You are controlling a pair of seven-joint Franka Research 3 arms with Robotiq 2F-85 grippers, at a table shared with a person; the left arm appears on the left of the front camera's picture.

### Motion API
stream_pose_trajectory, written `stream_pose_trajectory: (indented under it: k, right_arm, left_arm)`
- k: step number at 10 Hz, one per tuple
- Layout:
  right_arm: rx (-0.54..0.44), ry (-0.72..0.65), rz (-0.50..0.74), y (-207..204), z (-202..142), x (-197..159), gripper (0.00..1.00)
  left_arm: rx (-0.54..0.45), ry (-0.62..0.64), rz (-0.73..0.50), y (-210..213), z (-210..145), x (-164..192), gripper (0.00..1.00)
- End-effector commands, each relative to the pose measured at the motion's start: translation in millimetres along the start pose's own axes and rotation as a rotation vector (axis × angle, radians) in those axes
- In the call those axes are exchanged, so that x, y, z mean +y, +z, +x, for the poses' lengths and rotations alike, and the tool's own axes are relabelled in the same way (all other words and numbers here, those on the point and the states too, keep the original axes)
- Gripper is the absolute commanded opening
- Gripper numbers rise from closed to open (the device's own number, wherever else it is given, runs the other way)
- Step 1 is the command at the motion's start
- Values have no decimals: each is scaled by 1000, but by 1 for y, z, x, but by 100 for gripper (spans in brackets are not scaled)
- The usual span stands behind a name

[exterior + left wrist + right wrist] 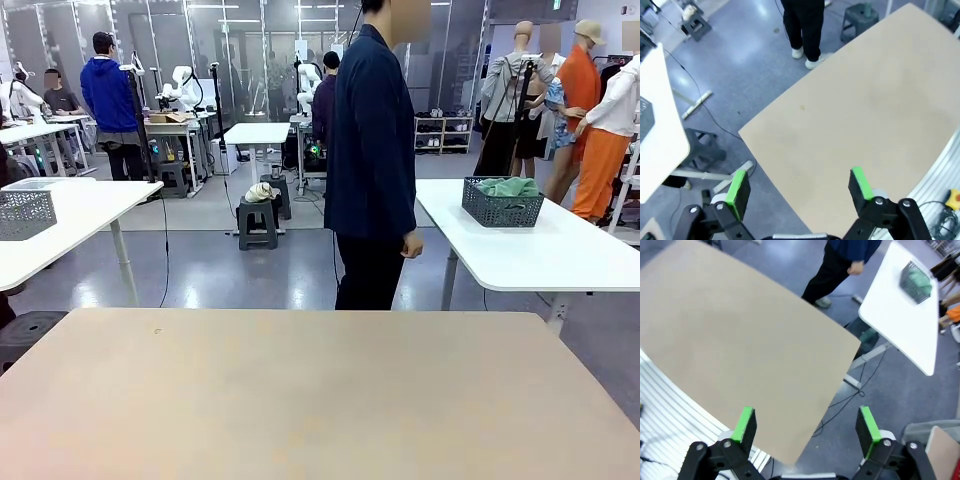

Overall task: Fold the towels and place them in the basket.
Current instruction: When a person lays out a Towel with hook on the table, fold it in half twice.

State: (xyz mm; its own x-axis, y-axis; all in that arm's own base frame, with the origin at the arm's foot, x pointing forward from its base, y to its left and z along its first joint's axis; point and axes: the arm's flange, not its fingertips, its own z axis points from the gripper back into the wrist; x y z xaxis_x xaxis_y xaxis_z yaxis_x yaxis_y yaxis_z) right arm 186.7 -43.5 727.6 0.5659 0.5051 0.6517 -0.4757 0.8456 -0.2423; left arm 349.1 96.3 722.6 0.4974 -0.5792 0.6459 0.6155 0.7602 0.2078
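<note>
At the near edge, above the robot's side of the work table (300, 400), the left gripper (799, 186) hangs with its green-padded fingers spread wide and nothing between them. The right gripper (807, 424) is likewise fully spread and holds nothing. Both are poised over the bare beige tabletop, well clear of its surface.

Beyond the table's far edge stands a person (372, 150) in a dark jacket, turned sideways toward the robot's right. The person's hand (411, 243) hangs at the side, loosely curled, with nothing seen in it.

Farther off, on the robot's right, a white side table (560, 255) carries the dark mesh basket (500, 213). A pale green cloth (508, 186) lies heaped in it, rising just above the rim. Whether this cloth is one of the towels, and whether more than one piece lies there, cannot be told at this range. On the robot's left, another white table (85, 205) bears a paler grey mesh basket (25, 214).

Judged state of the task: not begun at the work table. No towel lies within either arm's reach, and the basket stands well apart from the robot. The cloth looks bunched, not folded. Spreading, folding and placing are all left to do, and the things probably have to be brought over first.
</note>
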Motion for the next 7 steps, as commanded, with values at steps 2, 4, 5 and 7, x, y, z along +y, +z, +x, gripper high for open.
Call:
stream_pose_trajectory:
  k: [2,4,5,7]
  right_arm:
    - [-13,19,-17,29,8,-14,100]
    - [-30,16,-22,52,13,-14,100]
    - [-33,21,-17,62,14,-14,100]
    - [-49,31,-9,78,14,-13,100]
  left_arm:
    - [-16,-51,17,49,39,-18,100]
    - [-18,-63,35,70,68,-36,100]
    - [-15,-65,38,78,80,-42,100]
    - [28,-69,36,88,82,-45,100]
